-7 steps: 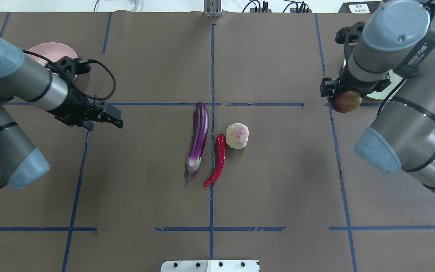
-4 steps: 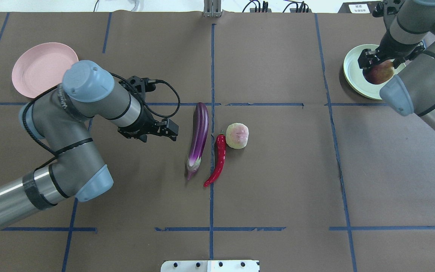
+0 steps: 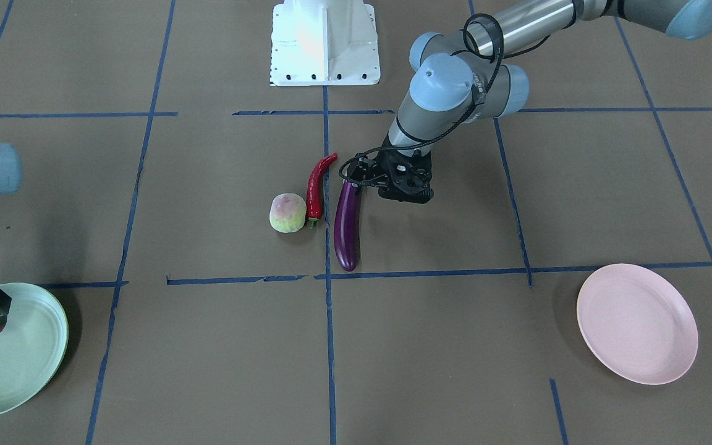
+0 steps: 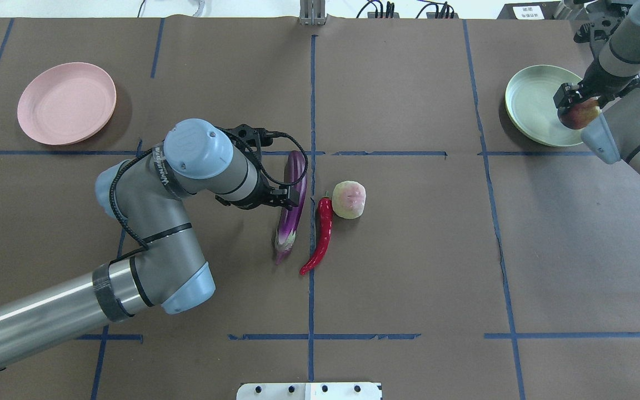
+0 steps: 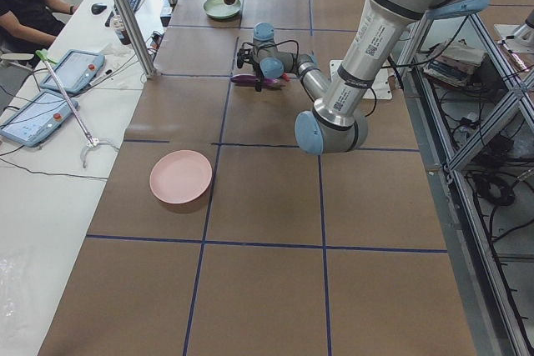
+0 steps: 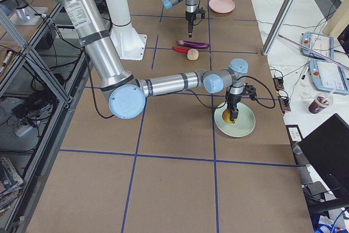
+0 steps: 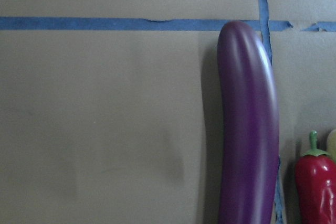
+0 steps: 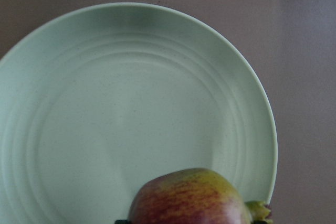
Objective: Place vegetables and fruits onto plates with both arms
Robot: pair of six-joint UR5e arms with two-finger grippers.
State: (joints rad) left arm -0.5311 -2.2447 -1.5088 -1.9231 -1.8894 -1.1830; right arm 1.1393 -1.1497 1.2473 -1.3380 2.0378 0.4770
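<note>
The purple eggplant (image 4: 292, 205) lies at the table's middle, with the red chili pepper (image 4: 323, 236) beside it and the pale green fruit (image 4: 349, 199) to their right. My left gripper (image 4: 285, 195) hovers open just left of the eggplant and holds nothing. In the left wrist view the eggplant (image 7: 247, 129) and the chili (image 7: 315, 187) show right of centre. My right gripper (image 4: 575, 105) is shut on the red-and-yellow-green fruit (image 4: 580, 115) over the near right rim of the mint green plate (image 4: 531, 105). In the right wrist view the fruit (image 8: 189, 198) hangs above that plate (image 8: 131, 103). The pink plate (image 4: 66, 103) stands bare at far left.
Blue tape lines (image 4: 311, 100) cross the brown table cover. The white base block (image 3: 324, 43) sits at the robot's side. In the front view the eggplant (image 3: 348, 225), chili (image 3: 317, 185) and pale fruit (image 3: 287, 212) lie close together, with my left gripper (image 3: 402, 193) beside them.
My left arm has swung from near the pink plate to the eggplant. My right arm has carried the red-and-yellow-green fruit from the tape line to above the mint green plate.
</note>
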